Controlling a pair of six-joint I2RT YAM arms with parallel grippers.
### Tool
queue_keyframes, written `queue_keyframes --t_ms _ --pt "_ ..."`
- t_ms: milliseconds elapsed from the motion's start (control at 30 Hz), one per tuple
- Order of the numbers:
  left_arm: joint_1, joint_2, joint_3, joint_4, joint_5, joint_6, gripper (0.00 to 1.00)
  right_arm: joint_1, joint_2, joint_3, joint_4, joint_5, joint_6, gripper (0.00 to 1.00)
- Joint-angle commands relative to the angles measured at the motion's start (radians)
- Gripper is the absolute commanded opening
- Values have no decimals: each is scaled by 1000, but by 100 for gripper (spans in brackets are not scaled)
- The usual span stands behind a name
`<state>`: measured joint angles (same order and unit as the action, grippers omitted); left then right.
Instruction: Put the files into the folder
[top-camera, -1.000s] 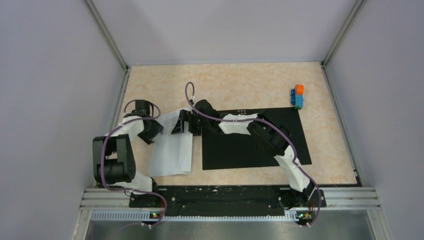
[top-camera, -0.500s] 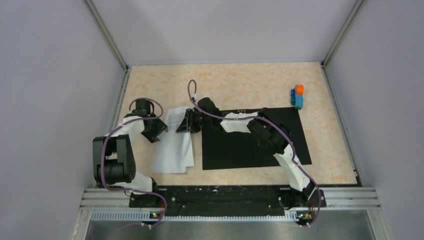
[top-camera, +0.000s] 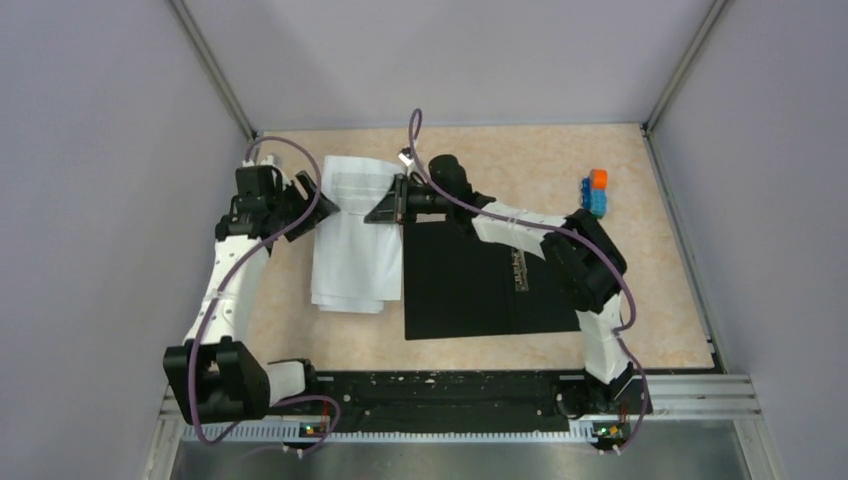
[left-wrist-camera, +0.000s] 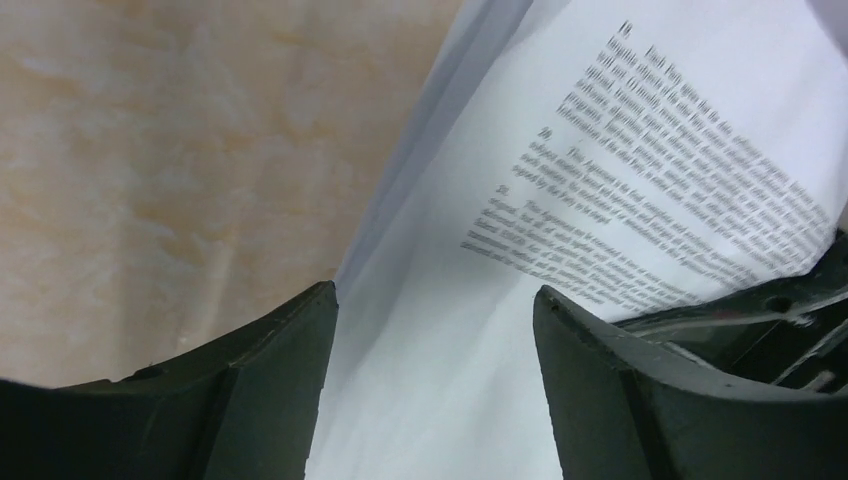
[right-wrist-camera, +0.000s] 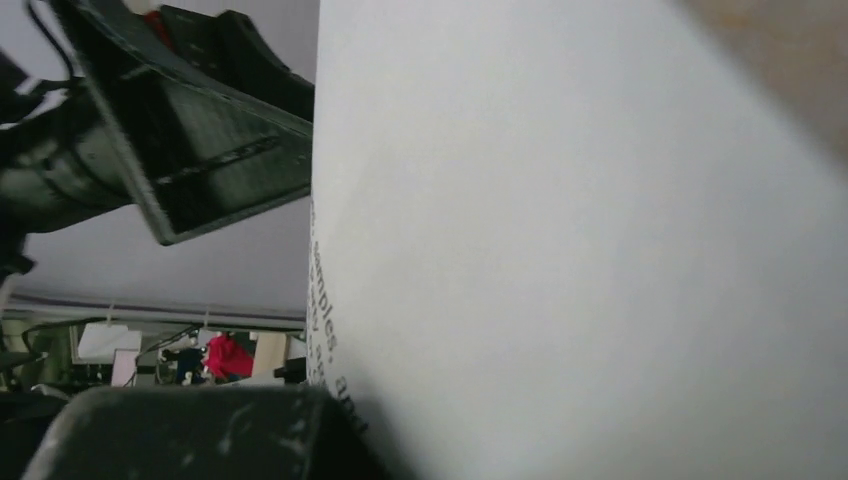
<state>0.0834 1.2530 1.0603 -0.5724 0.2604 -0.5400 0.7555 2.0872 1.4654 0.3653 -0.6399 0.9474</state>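
None of the files (top-camera: 352, 262) lie in the folder (top-camera: 470, 300) yet; they hang in the air just left of it. Right end effector (top-camera: 388, 206) seemingly pinches their far corner, while left end effector (top-camera: 306, 194) stands spread beside them.

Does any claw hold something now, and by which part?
The right claw pinches the files near their far right corner. The left claw is open and holds nothing.

White-and-black arms (top-camera: 232, 290); purple cables (top-camera: 412, 125)
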Motion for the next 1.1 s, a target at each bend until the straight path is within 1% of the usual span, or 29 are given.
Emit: queue_keyframes --t_ms 0,100,233,400,533,667,767,867,933,1000,1067 --pt "-2 -74 27 66 179 91 77 -23 -184 -15 53 -81 -40 2" --pt "-1 -126 30 122 252 108 79 -43 -269 -46 22 -96 -57 1" --pt "-2 -197 34 212 354 102 84 -57 -380 -78 -67 -93 -121 1" --pt "-3 -238 36 304 536 72 87 -61 -512 -114 -166 -86 -185 0" --pt "-3 -276 -6 478 703 -15 90 -63 -613 -134 -237 -77 -234 0" --pt "-4 -300 -18 624 830 -105 92 -65 -693 -135 -308 -70 -274 0" --pt "-10 -318 -32 737 887 -178 93 -65 -740 -138 -349 -70 -300 0" --pt "-15 -315 -22 747 908 -181 94 -65 -794 -145 -394 -72 -324 0" --pt "-28 -309 -23 802 936 -221 95 -65 -832 -147 -423 -76 -340 0" --pt "-58 -311 -32 909 958 -276 96 -65 -868 -149 -448 -76 -358 0" --pt "-102 -315 -18 915 963 -259 97 -65 -902 -150 -469 -77 -378 0"
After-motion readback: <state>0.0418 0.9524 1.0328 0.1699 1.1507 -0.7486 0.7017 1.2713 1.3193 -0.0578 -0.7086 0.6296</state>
